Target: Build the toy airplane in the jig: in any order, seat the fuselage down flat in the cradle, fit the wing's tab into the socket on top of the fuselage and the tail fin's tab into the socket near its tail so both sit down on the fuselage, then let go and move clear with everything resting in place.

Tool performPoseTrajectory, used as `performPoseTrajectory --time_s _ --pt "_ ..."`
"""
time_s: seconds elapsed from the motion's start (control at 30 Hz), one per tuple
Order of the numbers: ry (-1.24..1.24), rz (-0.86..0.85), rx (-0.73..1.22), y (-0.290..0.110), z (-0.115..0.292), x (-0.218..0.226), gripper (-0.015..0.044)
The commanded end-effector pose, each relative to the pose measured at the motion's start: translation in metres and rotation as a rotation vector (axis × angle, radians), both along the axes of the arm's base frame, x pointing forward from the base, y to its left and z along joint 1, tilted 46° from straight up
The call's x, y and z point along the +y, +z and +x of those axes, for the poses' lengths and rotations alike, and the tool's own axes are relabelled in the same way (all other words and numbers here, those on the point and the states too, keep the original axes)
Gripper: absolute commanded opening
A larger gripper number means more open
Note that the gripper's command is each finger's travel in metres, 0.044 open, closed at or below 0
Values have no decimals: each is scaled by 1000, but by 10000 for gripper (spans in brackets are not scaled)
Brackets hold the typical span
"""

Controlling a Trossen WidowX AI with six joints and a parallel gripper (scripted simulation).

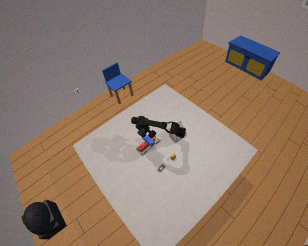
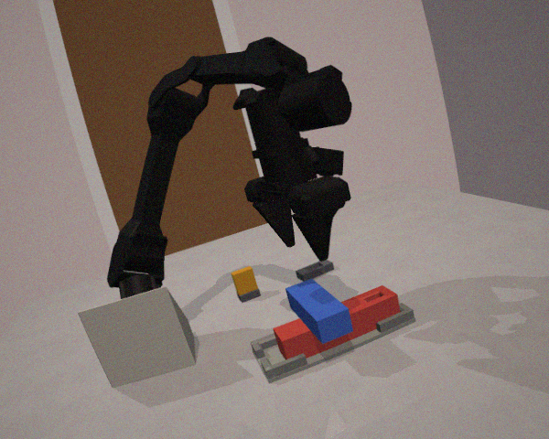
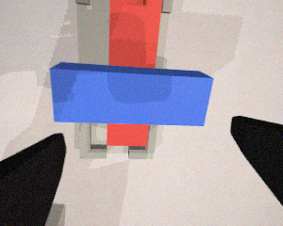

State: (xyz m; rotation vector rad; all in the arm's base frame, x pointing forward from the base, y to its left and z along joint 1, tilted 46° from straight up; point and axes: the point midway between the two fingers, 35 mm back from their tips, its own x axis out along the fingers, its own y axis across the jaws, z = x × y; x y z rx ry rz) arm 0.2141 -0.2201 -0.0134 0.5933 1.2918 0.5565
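Observation:
The red fuselage [image 1: 141, 147] [image 2: 377, 305] [image 3: 132, 38] lies in the grey jig [image 1: 149, 148] [image 2: 396, 321] [image 3: 91, 40]. The blue wing [image 1: 148, 140] [image 2: 318, 309] [image 3: 132, 96] sits crosswise on top of it. An open socket shows near one end of the fuselage in the exterior view. My gripper [image 1: 147, 132] [image 2: 306, 249] [image 3: 150, 132] is open and empty, raised above the wing and touching nothing. The orange tail fin [image 1: 173, 156] [image 2: 243, 280] stands upright on a small grey base on the mat, between the jig and the arm's base.
A small flat grey stand [image 1: 161, 167] [image 2: 315, 269] [image 3: 57, 214] lies on the mat near the jig. The arm's grey base block [image 1: 176, 138] [image 2: 137, 330] stands beside it. A blue chair [image 1: 116, 79], a blue cabinet [image 1: 252, 57] and a black object [image 1: 41, 218] stand far off.

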Motion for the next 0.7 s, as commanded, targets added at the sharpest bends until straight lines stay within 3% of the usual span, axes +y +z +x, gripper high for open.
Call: performPoseTrajectory --time_s 0.0,0.2,0.67 --pt "-60 14 58 0 0 0 440" --pt "-62 11 60 8 2 4 440" --pt "-114 -15 68 147 2 131 440"
